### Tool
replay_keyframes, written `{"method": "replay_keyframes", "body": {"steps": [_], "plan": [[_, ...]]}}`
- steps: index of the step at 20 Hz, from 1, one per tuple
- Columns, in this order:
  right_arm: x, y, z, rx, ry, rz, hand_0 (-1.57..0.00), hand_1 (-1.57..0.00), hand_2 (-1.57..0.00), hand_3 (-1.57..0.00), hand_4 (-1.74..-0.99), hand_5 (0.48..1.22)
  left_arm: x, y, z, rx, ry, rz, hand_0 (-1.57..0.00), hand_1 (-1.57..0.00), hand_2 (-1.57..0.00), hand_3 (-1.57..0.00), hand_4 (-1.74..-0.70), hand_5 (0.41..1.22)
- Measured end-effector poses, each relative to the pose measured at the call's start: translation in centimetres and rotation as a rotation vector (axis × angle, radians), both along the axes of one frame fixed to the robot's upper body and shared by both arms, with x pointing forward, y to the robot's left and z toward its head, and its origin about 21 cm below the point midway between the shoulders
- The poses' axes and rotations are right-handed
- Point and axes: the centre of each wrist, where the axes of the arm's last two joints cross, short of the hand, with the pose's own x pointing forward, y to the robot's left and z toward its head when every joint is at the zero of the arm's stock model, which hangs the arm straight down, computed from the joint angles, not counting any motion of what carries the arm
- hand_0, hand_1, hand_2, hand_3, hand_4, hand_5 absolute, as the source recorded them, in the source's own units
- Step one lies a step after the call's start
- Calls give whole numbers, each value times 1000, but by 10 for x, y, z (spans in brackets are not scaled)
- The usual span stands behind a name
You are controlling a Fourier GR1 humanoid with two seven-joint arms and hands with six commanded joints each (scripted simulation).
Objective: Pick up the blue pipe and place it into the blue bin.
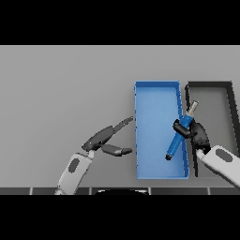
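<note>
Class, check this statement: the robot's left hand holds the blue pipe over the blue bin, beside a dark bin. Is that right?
Not quite: the head view shows the right hand holding the blue pipe over the blue bin, beside the dark bin. The left hand holds nothing.

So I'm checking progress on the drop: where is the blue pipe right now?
In the head view, the blue pipe is held tilted in the right hand, over the right edge of the blue bin, beside the black bin.
</note>
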Motion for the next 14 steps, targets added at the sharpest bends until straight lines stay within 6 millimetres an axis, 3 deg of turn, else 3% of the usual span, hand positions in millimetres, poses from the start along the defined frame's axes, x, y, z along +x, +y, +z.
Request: {"method": "replay_keyframes", "body": {"steps": [6,14], "plan": [[2,5,-8,-60,37,41,-16,-14,-14,-8,-1030,682,2,1,-2,9,11,9,1,1,1,1,-888,429],[3,6,-5,-73,38,65,-6,-5,-5,-3,-1022,643,-5,-2,-5,1,-7,1,1,1,1,1,-885,431]]}}
